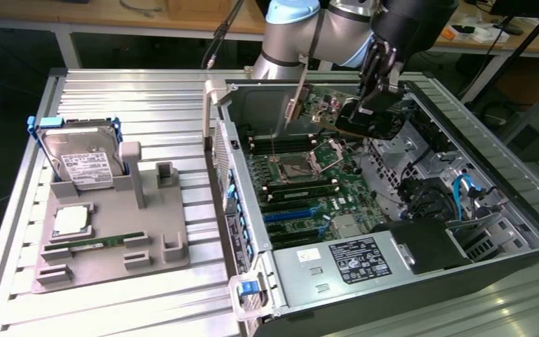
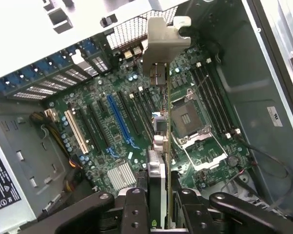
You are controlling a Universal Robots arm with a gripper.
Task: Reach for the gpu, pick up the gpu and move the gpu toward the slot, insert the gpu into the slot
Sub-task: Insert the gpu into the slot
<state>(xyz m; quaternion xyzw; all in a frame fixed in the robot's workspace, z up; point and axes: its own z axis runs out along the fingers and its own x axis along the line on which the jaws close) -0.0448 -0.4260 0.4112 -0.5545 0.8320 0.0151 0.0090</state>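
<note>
Green gpu [image 1: 320, 104] — silvery bracket [image 2: 158, 46] — on edge above the motherboard [image 1: 311, 193].

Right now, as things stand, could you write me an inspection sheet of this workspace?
Surface: ribbed metal table carrying a grey holder and an open computer case.
Job's things: gpu held above the motherboard inside the case, not yet in a slot.
Clutter: hard drive, square chip and memory stick on the holder.
Claw: claw shut on the gpu.
Cables: blue cable inside the case; black cable beside the arm.
Surroundings: wooden benches behind.
</note>
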